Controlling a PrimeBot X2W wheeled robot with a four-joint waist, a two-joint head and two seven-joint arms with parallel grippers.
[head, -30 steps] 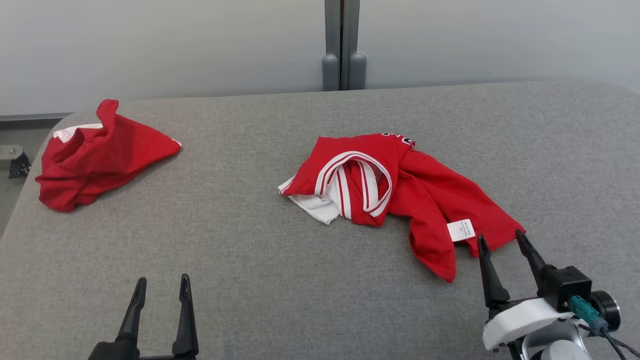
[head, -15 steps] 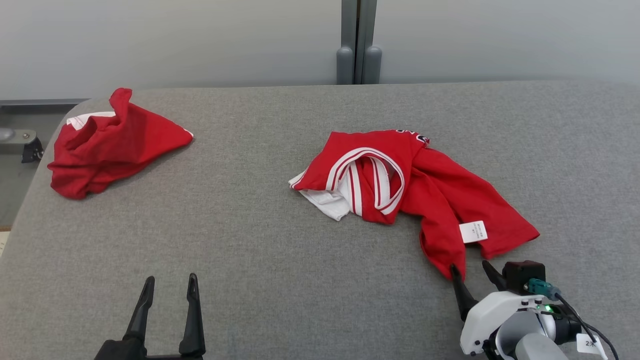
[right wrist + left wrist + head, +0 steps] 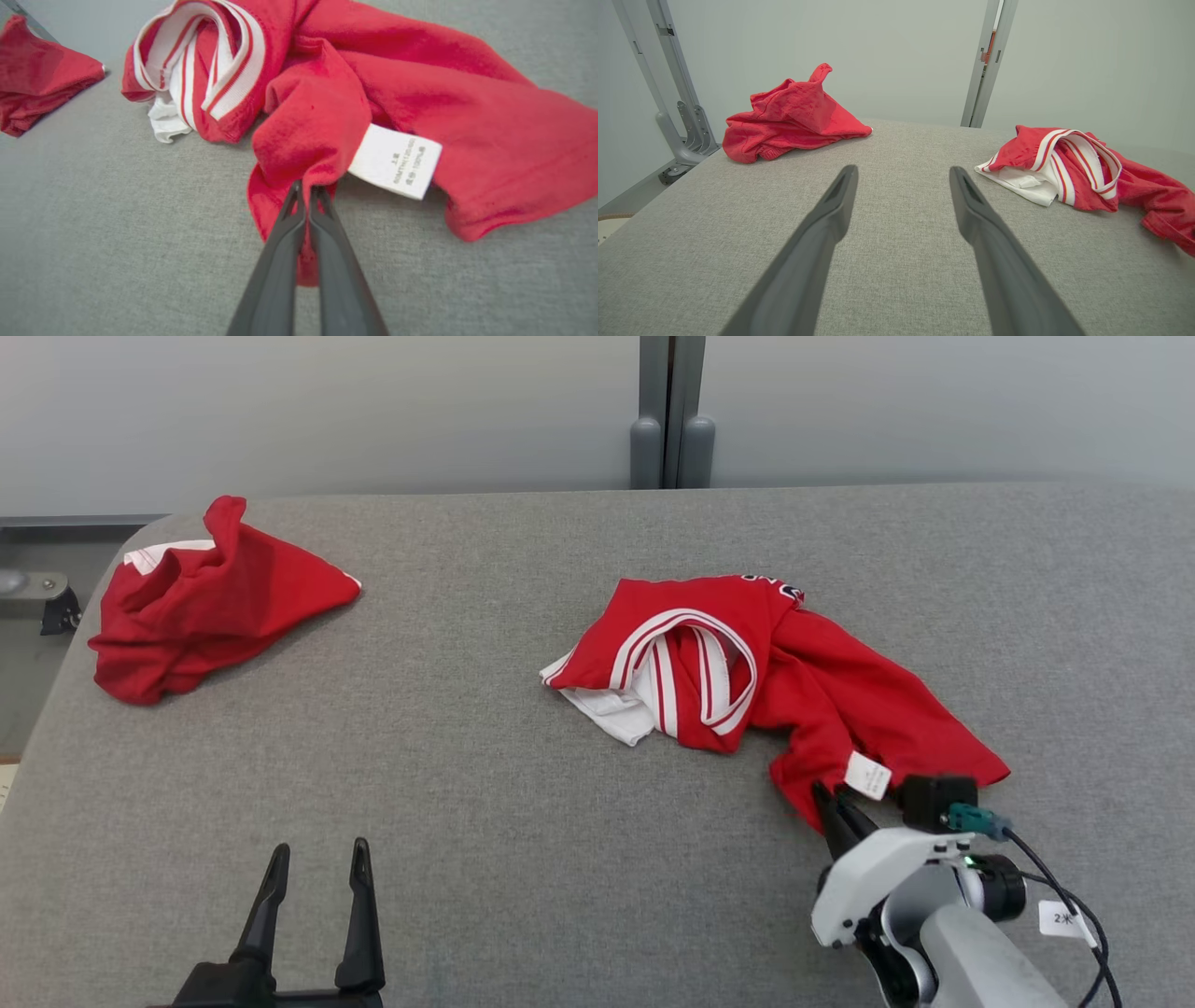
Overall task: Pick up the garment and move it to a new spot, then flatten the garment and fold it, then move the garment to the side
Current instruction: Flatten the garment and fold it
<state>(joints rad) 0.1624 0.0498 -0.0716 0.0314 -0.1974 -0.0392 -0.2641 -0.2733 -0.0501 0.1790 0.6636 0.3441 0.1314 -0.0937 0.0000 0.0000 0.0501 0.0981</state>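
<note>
Lying crumpled toward 3 o'clock on the grey table (image 3: 467,784), the red garment (image 3: 747,663) with white-striped trim has the fold at its 5 o'clock edge clenched between the right gripper (image 3: 834,800) fingers, just beside the white care label (image 3: 867,776). At 7 o'clock the left gripper (image 3: 317,854) hovers over the table, fingers spread and holding nothing. A second red garment (image 3: 205,607) sits bunched at 10 o'clock, well apart.
</note>
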